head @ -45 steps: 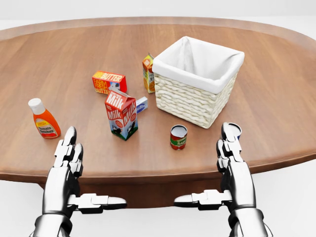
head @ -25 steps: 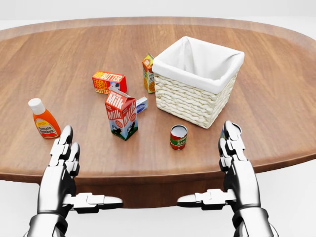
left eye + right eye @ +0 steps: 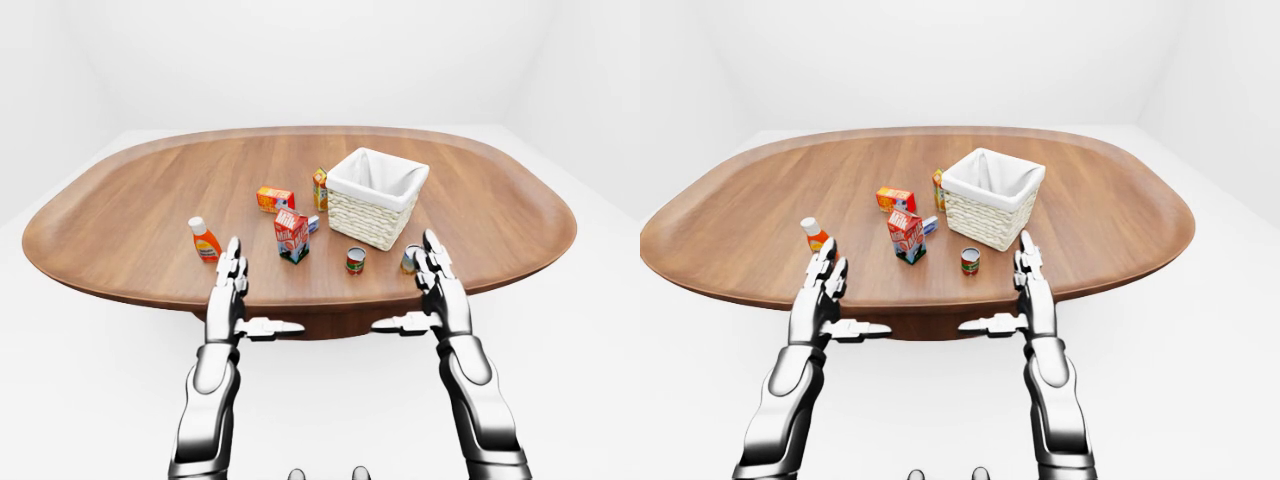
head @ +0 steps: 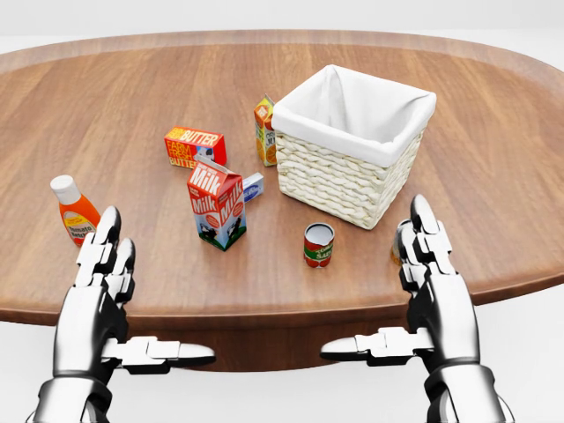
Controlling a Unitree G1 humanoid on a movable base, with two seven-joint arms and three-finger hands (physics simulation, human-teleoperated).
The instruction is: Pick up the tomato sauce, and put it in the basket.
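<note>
Nothing is done yet: your 2 hands, left [image 4: 99, 282] and right [image 4: 432, 273], hang wide and empty, tomato sauce can [image 4: 318, 244] untouched beside the basket [image 4: 339, 181]

bare white simulated room, oval wooden table [image 3: 120, 230], scattered groceries, wicker basket [image 4: 348, 172]

Red-and-green tomato sauce can [image 4: 318, 244]

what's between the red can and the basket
Nothing: in the head view, only bare table separates the red can from the basket.
</note>
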